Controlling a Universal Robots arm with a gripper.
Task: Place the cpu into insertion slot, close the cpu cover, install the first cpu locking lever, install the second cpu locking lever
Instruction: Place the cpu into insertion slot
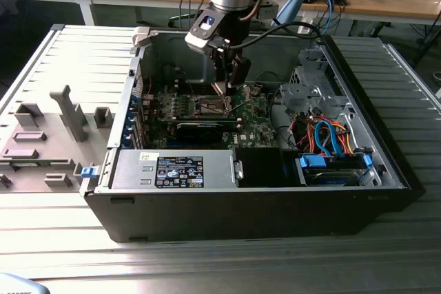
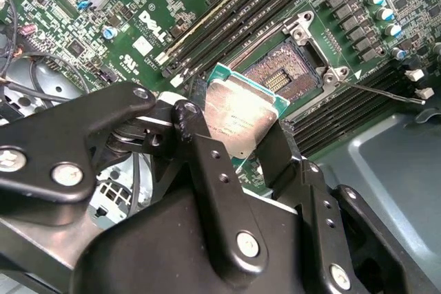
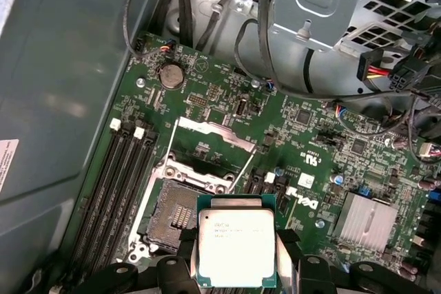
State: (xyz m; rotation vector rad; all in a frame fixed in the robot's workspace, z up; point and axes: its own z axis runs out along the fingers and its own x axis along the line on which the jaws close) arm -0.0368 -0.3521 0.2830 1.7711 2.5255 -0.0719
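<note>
Cpu (image 3: pixel 236 247) in end effector (image 2: pixel 236 129), near insertion slot (image 3: pixel 172 217)

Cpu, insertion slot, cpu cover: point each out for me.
cpu (image 3: pixel 236 249): first wrist view, its silver top.
insertion slot (image 2: pixel 286 70): second wrist view, exposed contact field.
cpu cover (image 3: pixel 217 135): first wrist view, raised silvery frame bar.

Bright, even light is cast from overhead, glare is thrown off the ribbed table (image 1: pixel 227 266) and the cpu (image 2: pixel 238 118), and the computer case (image 1: pixel 275 211) interior is shaded.
</note>
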